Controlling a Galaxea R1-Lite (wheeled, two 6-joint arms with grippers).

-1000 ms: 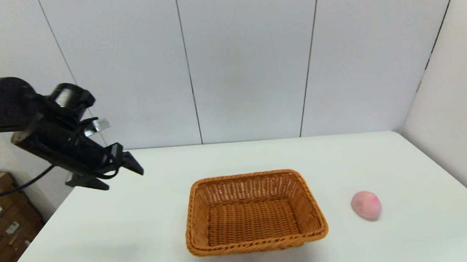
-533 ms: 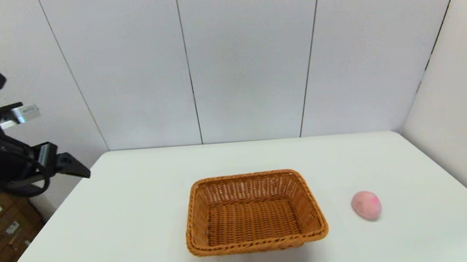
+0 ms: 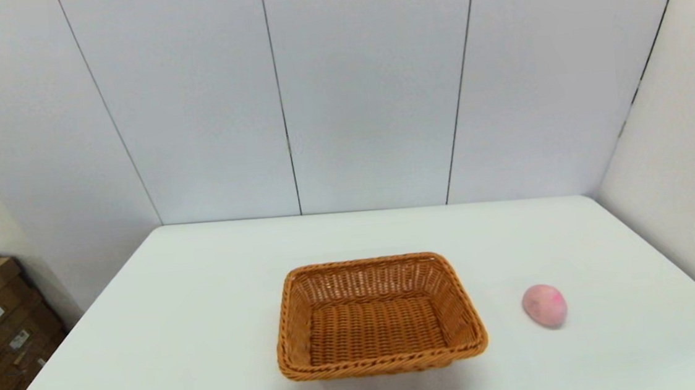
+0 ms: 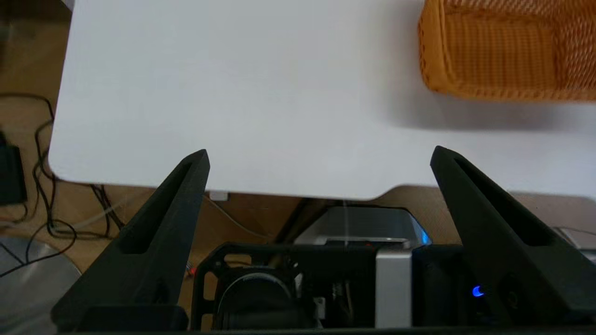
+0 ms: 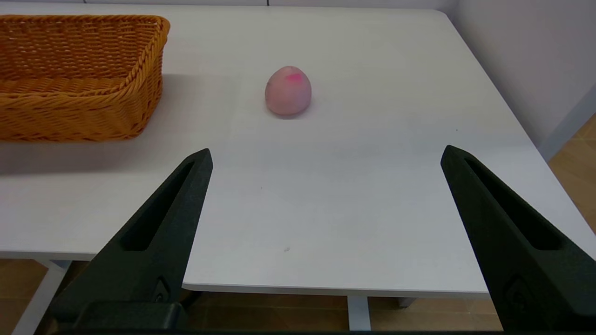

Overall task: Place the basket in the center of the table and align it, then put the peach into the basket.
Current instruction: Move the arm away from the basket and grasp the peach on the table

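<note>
While both arms sit off the table's [image 3: 209, 330] near edge, left gripper [image 4: 319, 158] and right gripper [image 5: 326, 160] gape wide, empty; peach [image 3: 545, 305] lies right of basket [image 3: 378, 314].

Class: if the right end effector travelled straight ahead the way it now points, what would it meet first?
Probably the peach: it lies ahead of the open right end effector, slightly off-centre. Depth is uncertain.

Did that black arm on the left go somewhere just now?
Yes. A second ago it hung over the table's left edge; it drew back leftward, away from the basket, and out of the head view. The left gripper is open.
</note>
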